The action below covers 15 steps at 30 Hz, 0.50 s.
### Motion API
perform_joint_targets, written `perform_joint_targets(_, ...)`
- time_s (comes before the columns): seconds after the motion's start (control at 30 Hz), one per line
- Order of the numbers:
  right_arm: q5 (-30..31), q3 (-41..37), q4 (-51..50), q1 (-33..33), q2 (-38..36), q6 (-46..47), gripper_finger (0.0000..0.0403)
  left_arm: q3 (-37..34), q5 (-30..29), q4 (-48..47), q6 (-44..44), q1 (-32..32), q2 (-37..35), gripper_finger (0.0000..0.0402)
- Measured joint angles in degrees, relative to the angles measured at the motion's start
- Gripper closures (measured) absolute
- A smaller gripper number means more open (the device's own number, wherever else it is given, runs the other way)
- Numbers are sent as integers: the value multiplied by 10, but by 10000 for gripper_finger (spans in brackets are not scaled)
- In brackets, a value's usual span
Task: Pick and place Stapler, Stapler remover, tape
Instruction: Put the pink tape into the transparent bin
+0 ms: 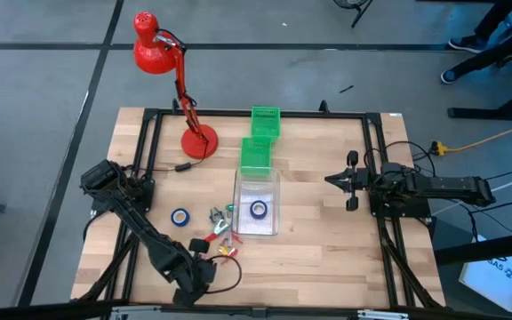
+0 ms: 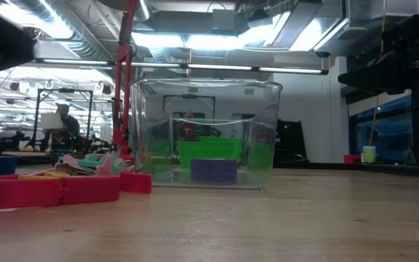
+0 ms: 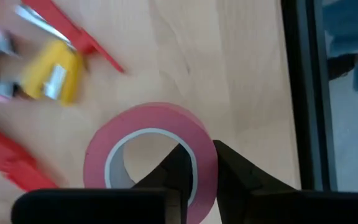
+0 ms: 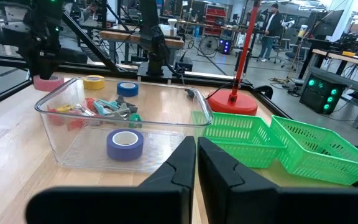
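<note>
My left gripper (image 3: 207, 165) is low over the near-left table, at the pink-red tape roll (image 3: 148, 155), which is held just above the wood and hides under the arm in the high view. A blue roll (image 1: 180, 217) and a yellow roll (image 4: 94, 81) lie on the table. Another blue roll (image 1: 259, 210) lies flat in the clear tub (image 1: 238, 191). The red stapler (image 2: 49, 191) lies left of the tub, with small red, green and silver pieces (image 1: 220, 219) beside it. My right gripper (image 1: 334, 180) hovers shut, right of the tub. My left gripper has the pink-red roll by its wall (image 3: 205, 163), on the side nearest the wrist. One finger (image 3: 179, 168) stands inside the ring and the other (image 3: 235, 171) outside. The fingers come from above, pointing down. The roll is off the wood.
Two green mesh baskets (image 1: 258, 153) (image 1: 266, 122) stand beyond the tub, and a red desk lamp (image 1: 198, 140) stands at the far left. A black frame rail (image 3: 300, 93) runs along the table edge close to the left gripper. Bare wood lies right of the tub.
</note>
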Motion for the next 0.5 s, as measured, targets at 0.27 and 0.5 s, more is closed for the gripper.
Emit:
perform_joint_targets(0.27,0,0,0,0,0,0,382,56,-1,-42,84,55,0,357)
perform_joint_targets(0.5,0,0,0,0,0,0,382,102,-1,-71,164,104,0,355)
